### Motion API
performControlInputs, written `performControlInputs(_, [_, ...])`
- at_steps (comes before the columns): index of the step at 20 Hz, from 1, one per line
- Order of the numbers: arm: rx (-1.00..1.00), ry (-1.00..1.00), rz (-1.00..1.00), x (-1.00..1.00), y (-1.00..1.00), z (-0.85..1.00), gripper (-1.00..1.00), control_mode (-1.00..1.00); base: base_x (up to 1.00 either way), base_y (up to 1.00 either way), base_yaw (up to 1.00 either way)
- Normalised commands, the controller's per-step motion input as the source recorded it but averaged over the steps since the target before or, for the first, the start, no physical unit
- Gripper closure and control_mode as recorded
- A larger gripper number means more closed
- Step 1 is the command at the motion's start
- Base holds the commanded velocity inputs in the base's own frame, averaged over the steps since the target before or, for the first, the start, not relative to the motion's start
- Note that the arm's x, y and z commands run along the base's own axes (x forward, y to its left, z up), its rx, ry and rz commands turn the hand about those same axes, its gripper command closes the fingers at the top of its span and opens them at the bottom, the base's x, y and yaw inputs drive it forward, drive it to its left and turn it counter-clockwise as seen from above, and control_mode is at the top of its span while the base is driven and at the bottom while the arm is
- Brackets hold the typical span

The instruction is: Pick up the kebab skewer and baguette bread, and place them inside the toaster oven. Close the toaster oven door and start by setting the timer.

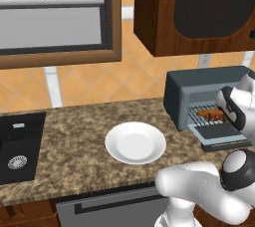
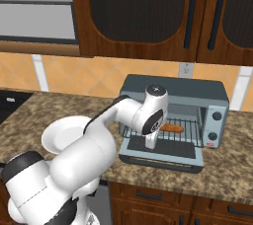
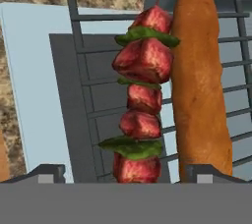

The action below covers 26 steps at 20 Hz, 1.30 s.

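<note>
You see the tool (image 3: 126,173) spread open around the kebab skewer (image 3: 141,95) (gripping nothing), which lies touching the baguette bread (image 3: 199,80) on the toaster oven (image 2: 173,115) rack.

toaster oven (image 1: 209,102) — door (image 1: 219,135) down | food on rack | white plate (image 1: 135,143) — counter (image 1: 74,141) | sink (image 1: 20,146) left

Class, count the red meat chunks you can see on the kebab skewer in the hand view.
5, stacked along the kebab skewer from top to bottom, with green pieces between some, beside the baguette bread on the rack. The lowest meets the grey band, so more may be hidden.
</note>
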Motion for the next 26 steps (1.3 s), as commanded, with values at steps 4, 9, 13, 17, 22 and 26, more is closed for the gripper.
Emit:
performControlInputs(4, [0.0,0.0,0.0,-0.61,-0.13,0.64,-1.0,-1.0,0.0,0.0,0.0])
performControlInputs(9, [0.07,0.04,-0.08,-0.77,-0.02,0.24,-1.0,-1.0,0.0,0.0,0.0])
performControlInputs(13, [0.17,0.24,-0.56,-0.63,0.08,0.01,-1.0,-1.0,0.0,0.0,0.0])
performControlInputs(17, [0.08,0.32,-0.74,-0.41,0.0,-0.09,-1.0,-1.0,0.0,0.0,0.0])
performControlInputs(22, [0.0,0.2,-0.79,0.0,0.0,-0.21,-1.0,-1.0,0.0,0.0,0.0])
performControlInputs(26, [0.0,0.03,-0.73,0.0,-0.01,-0.37,-1.0,-1.0,0.0,0.0,0.0])
